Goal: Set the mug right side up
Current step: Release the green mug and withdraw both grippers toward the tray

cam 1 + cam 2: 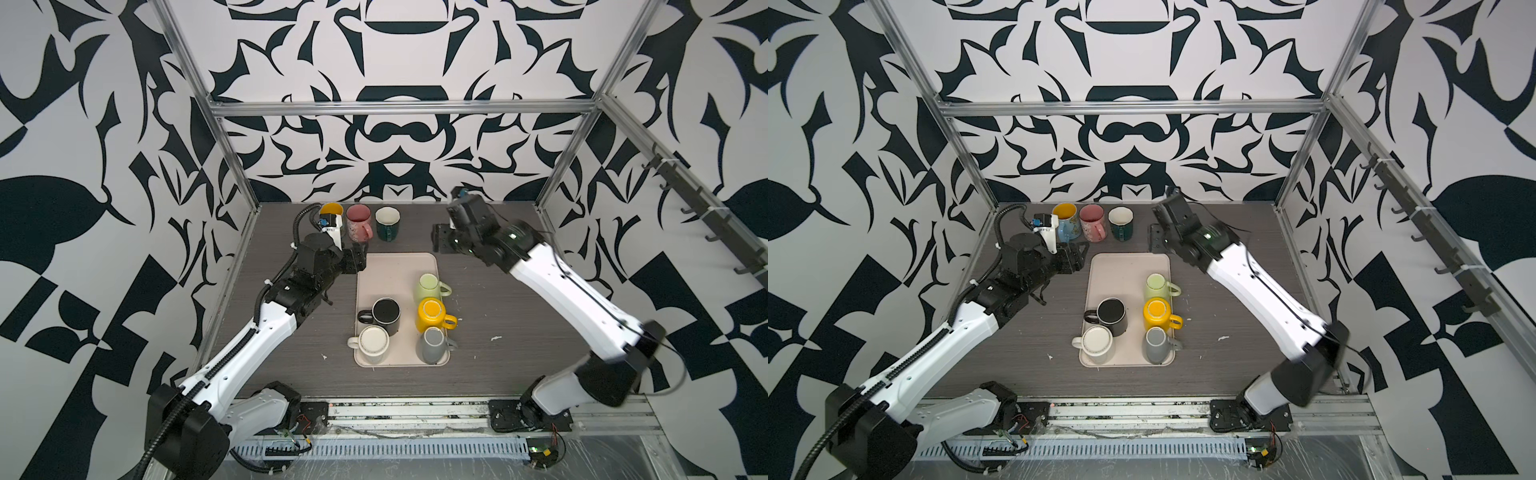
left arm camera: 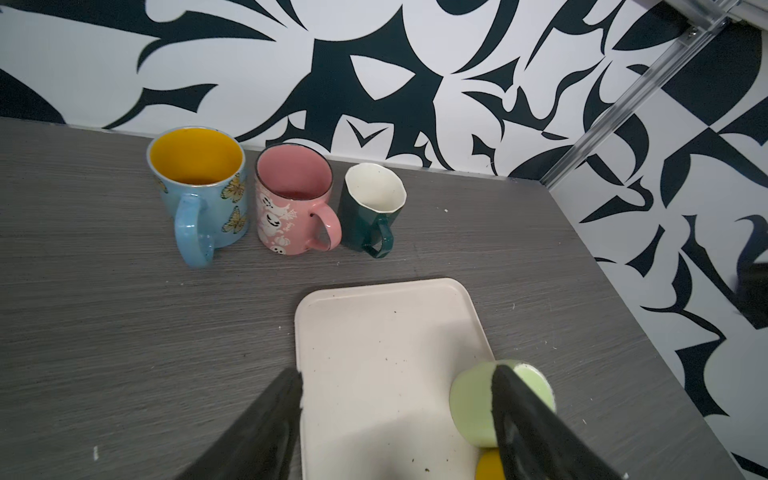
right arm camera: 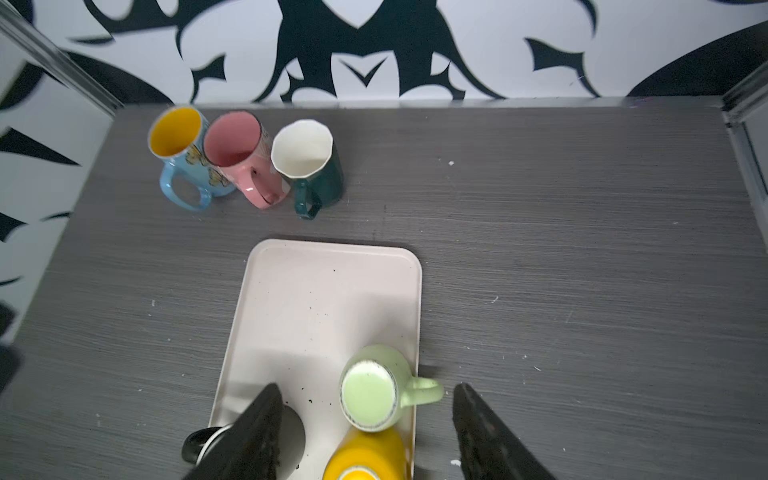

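Mugs crowd this grey, wood-grained bench [image 1: 519, 332], and the glossy ceramic catches the light. The left gripper [image 2: 397, 372] has its dark, matte fingers [image 2: 266, 428] spread wide with nothing between them, poised over the far corner of the cream tray [image 1: 395, 270], a smooth rounded rectangle speckled with crumbs.

Just beyond the left gripper stand three upright mugs in a row: a blue mug [image 2: 199, 208] with butterflies and a yellow inside, a pink mug [image 2: 286, 216] printed with ghosts, and a faceted dark green mug [image 2: 361, 224] with a white inside.

The right gripper [image 3: 365, 386] is also spread and empty, held above the bench off to the side of the dark green mug and clear of it.

Seen through the gap between the right gripper's fingers is the light green mug [image 1: 428, 286], upside down on the tray, flat base up, handle pointing to the tray's edge, touched by neither gripper. Nearer the front than both grippers sit four more inverted mugs: a yellow mug [image 1: 432, 313] against the light green one, a grey mug [image 1: 432, 345], a black mug [image 1: 386, 313] and a white mug [image 1: 374, 343].
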Robot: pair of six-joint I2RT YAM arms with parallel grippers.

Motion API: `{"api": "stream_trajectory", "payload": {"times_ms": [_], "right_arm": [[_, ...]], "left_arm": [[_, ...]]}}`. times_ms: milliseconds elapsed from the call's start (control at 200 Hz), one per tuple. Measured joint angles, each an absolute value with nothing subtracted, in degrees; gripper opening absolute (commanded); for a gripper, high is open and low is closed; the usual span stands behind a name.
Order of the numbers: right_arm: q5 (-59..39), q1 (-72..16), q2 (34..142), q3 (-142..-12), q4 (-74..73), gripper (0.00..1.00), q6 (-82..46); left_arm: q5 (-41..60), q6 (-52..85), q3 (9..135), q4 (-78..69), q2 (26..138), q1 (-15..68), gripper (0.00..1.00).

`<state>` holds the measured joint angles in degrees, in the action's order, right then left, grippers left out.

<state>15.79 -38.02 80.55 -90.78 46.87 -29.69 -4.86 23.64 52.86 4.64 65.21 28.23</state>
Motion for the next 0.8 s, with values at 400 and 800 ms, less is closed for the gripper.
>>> {"api": "stream_trajectory", "payload": {"times_ms": [400, 800], "right_arm": [[18.3, -39.6, 58.6, -71.7, 45.7, 0.67, -41.5], [18.2, -47.0, 76.2, -76.0, 42.1, 0.66, -45.9]], "left_arm": [[-0.6, 28.4, 52.9, 1.3, 68.8, 28.2, 0.75], [-5.7, 27.6, 50.3, 1.1, 63.2, 28.2, 0.77]]}}
